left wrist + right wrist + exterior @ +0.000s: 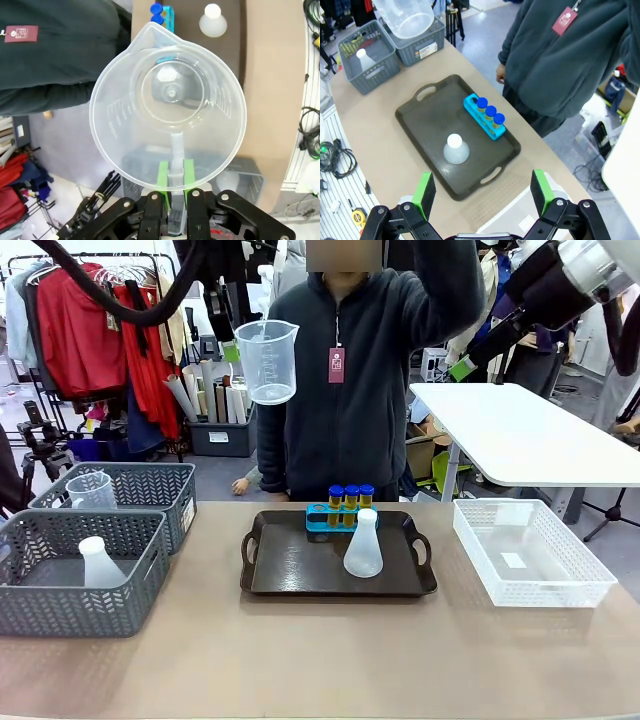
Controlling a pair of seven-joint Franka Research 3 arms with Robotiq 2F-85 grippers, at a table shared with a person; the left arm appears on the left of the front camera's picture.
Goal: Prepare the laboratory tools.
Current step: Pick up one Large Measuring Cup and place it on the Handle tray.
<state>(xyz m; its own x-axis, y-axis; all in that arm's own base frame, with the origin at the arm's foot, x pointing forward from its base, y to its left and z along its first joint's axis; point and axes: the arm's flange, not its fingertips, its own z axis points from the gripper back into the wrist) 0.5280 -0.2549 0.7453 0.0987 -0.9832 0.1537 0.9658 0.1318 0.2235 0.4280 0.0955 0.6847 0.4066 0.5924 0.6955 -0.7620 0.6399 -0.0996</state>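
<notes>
Left of frame: the front grey basket (60, 610) holds a spare flask (100, 565), and the rear grey basket (150, 485) holds a second beaker (92, 490).

Upper centre: the measuring beaker (267, 360) hangs high in the air, the left gripper (175, 175) pinching its handle.

Centre: the tray (300, 565) carries a blue rack (318, 520) of tubes (351, 502), with a flask (363, 548) beside it.

Right: a white basket (550, 593).

The right gripper (483, 187) has its fingers spread and holds nothing.

We judge the tubes and flask placed; the held beaker is not yet set down.

We count three tubes, two flasks, two beakers, three baskets.
</notes>
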